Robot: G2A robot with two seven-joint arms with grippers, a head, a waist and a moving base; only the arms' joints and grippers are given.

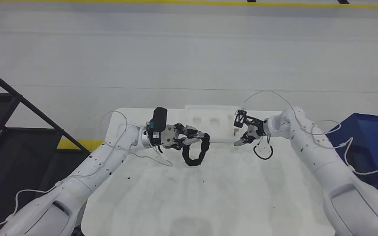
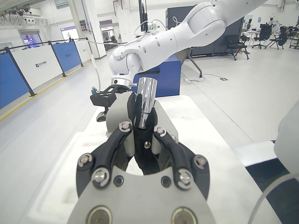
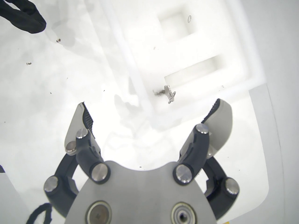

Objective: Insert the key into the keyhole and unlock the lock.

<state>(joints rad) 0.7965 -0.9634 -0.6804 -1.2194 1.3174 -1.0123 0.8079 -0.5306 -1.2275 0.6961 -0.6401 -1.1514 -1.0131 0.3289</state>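
Presently, my left tool (image 2: 142,117) is clamped tight on the cable lock (image 2: 144,157). Its pads (image 2: 116,110) press the lock's black sleeve from both sides, and the chrome cylinder (image 2: 146,94) stands out past the fingertips, pointing toward my right tool (image 3: 150,108). The black cable loop (image 1: 196,152) hangs down from the left tool over the tabletop (image 1: 207,200); from the right wrist I see its end off to one side, well apart from that tool.

My right tool is spread wide with nothing between its fingers (image 3: 85,117). The key (image 3: 170,93), a small metal one, lies just ahead of the open fingertips, roughly in line with the gap between them and touching neither. It rests on the white foam tray (image 3: 144,36), by the corner of a long recess (image 3: 198,71) and next to a dark smudge. The tray lies under and ahead of the right tool, on the tabletop.

From above, my two tools face each other, near but apart, with the tray's edge just beyond the gap between them. A thin black cord (image 1: 263,153) dangles below the right wrist.
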